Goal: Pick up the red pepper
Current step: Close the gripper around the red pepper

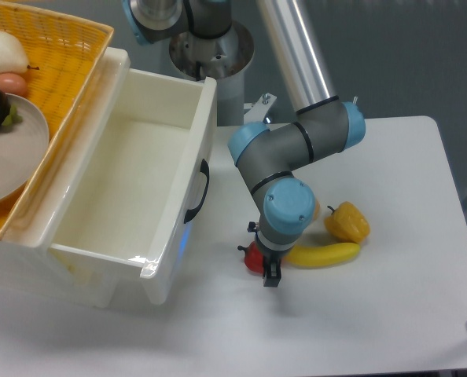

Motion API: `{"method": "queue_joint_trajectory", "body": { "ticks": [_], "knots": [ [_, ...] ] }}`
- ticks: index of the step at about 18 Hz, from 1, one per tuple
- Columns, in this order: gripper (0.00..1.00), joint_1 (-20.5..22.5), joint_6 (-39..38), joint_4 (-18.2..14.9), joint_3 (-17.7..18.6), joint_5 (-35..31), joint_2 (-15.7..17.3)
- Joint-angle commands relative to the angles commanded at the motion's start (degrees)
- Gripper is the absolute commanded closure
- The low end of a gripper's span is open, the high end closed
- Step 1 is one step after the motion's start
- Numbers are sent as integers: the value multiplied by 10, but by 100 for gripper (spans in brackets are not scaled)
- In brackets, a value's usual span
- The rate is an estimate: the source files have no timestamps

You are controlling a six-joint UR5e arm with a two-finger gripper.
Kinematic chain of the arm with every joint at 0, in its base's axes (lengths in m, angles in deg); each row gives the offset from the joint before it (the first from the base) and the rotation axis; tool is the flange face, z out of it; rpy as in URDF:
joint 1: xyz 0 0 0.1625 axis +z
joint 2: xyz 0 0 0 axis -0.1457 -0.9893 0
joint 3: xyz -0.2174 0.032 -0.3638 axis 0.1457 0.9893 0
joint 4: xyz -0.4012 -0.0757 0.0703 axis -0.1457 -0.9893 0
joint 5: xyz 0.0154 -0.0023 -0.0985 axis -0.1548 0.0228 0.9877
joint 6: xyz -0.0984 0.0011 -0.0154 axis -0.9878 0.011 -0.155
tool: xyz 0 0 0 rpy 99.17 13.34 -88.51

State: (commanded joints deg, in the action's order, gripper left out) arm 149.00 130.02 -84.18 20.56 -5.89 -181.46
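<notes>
1. Fixed camera, overall: a grey-and-blue robot arm reaches down onto a white surface, beside a large white bin. A yellow woven basket sits at the upper left.
2. Fixed camera, the target: the red pepper lies on the surface directly under the arm's wrist, mostly hidden. Only a small red patch shows on the wrist's left side, so its long axis cannot be judged. A banana lies just to its right, with a yellow-orange pepper beyond.
3. Fixed camera, the claw: it points straight down at the pepper, touching or nearly so. One dark finger tip shows below the wrist; the claw is not clenched shut, but whether it is released or grasping cannot be told.
</notes>
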Motion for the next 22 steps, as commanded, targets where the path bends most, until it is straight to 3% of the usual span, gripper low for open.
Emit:
{"method": "queue_joint_trajectory", "body": {
  "ticks": [13, 15, 18, 22],
  "knots": [
    [1, -4, -6, 2, -7, 1, -11],
    [4, -4, -7, 8, -7, 0, -12],
    [19, -6, -9, 9, -8, -1, -13],
    [19, -6, -9, 10, -7, -1, -14]
  ]
}}
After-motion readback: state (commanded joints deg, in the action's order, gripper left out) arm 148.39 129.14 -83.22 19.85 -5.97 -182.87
